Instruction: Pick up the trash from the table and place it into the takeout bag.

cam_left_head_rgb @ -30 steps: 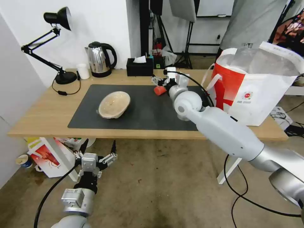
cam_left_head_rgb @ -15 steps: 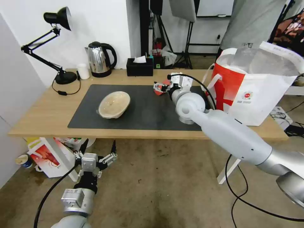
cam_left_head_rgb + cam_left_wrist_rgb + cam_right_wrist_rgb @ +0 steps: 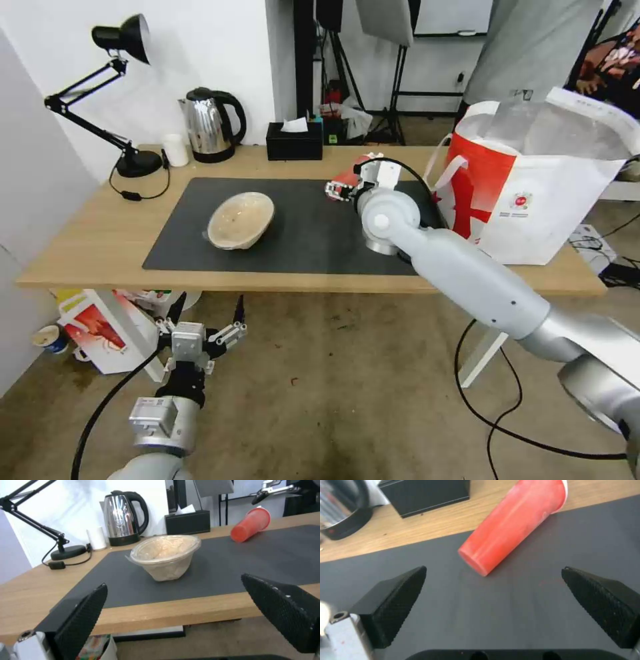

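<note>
Right hand (image 3: 493,590): lowering toward cup (image 3: 513,525), fingers spread, nothing gripped. Cup: lying tipped on mat (image 3: 300,233), beside bag (image 3: 533,193), base toward hand for a side grasp. Bowl (image 3: 240,220): left part of mat. Left hand (image 3: 203,320): spread, parked in front of desk (image 3: 87,240).

Red cup (image 3: 513,525) with white lid, beige bowl (image 3: 241,219), dark grey mat (image 3: 300,247) on light-wood table (image 3: 87,247), white bag (image 3: 540,180) with red panel, black tissue box (image 3: 294,141), black cross-hatched fingers (image 3: 391,602)

White wall (image 3: 220,40), stained brown floor (image 3: 333,400), tripod stands (image 3: 400,100)
</note>
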